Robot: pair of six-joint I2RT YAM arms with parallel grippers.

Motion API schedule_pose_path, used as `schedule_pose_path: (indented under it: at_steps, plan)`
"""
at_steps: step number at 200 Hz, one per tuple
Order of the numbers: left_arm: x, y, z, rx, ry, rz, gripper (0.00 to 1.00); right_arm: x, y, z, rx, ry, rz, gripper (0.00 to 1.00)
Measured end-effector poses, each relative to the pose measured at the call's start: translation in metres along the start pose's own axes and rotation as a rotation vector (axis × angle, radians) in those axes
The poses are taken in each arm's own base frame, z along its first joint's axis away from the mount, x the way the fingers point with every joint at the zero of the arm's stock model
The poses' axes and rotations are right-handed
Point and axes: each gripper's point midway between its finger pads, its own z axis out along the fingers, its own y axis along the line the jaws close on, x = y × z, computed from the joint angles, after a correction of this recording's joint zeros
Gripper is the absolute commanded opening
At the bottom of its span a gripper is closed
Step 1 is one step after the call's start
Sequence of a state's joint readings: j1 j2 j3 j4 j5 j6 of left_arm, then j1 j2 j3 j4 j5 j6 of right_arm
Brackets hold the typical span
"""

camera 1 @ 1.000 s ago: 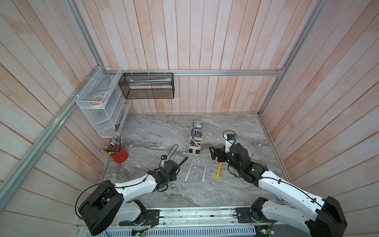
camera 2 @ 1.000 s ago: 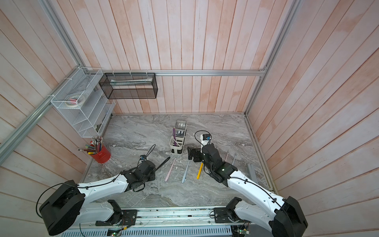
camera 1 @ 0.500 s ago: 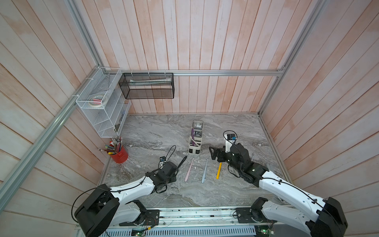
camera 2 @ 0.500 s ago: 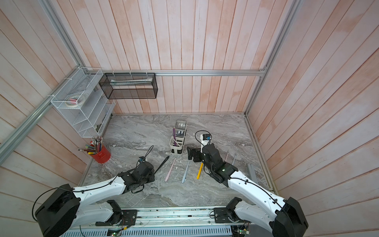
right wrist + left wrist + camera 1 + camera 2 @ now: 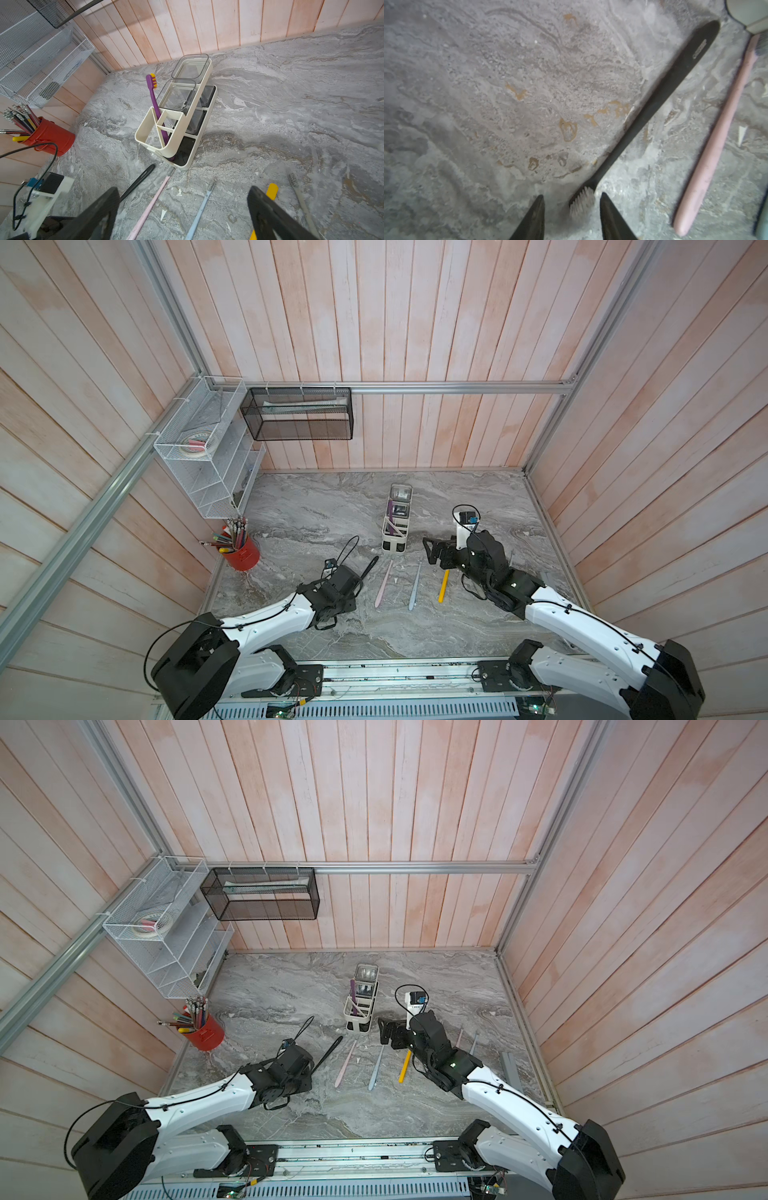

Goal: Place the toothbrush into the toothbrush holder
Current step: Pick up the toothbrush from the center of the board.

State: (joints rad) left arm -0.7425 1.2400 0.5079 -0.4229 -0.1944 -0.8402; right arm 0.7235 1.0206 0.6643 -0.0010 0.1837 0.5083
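My left pincer [image 5: 571, 195] sits low over the bench [image 5: 488, 83] with its jaws apart. The bristle head of the black toothbrush [image 5: 654, 104] lies between the two fingertips [image 5: 537, 214], and I see a gap on either side, so nothing is clamped. From the tips the black handle runs ahead and to the right across the bench. Its far end stops near the base of the toothbrush holder [image 5: 394, 546] without touching it. Just beside the black handle, on the side toward the other arm, lies a pink toothbrush [image 5: 716, 135], apart from it.

My right pincer [image 5: 182, 191] hangs above the bench with its jaws spread wide and nothing between them. The cream toothbrush holder [image 5: 144, 122] stands upright ahead of it, a little toward the left arm's side. A purple toothbrush [image 5: 154, 99] leans in one of the compartments at the holder's end nearest this pincer, bristles up. Two clear cups [image 5: 191, 66] sit in the holder's farther part. Below the open jaws a light blue toothbrush [image 5: 201, 205] lies flat on the bench. A yellow one [image 5: 272, 191] shows partly behind one finger, and a grey-handled one [image 5: 299, 199] lies just outside it. Far off past the left pincer, a red cup [image 5: 245, 556] of pencils stands against the wall.
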Motion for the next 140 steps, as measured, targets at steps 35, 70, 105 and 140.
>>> schedule_pose_path:
  at_steps: [35,70,105,140]
  plan:
    - [-0.005,-0.006,0.006,-0.019,0.013,0.048,0.33,-0.004,0.002,-0.004,-0.011,-0.014,0.002,0.98]
    - [-0.008,-0.01,0.008,-0.023,0.013,0.075,0.32,-0.006,0.003,-0.006,-0.016,-0.022,0.004,0.98]
    - [-0.007,-0.009,0.008,-0.024,0.016,0.085,0.26,-0.008,0.004,-0.008,-0.019,-0.027,0.005,0.98]
    - [0.0,-0.012,0.006,-0.018,0.031,0.106,0.26,-0.007,0.003,-0.008,-0.018,-0.025,0.004,0.98]
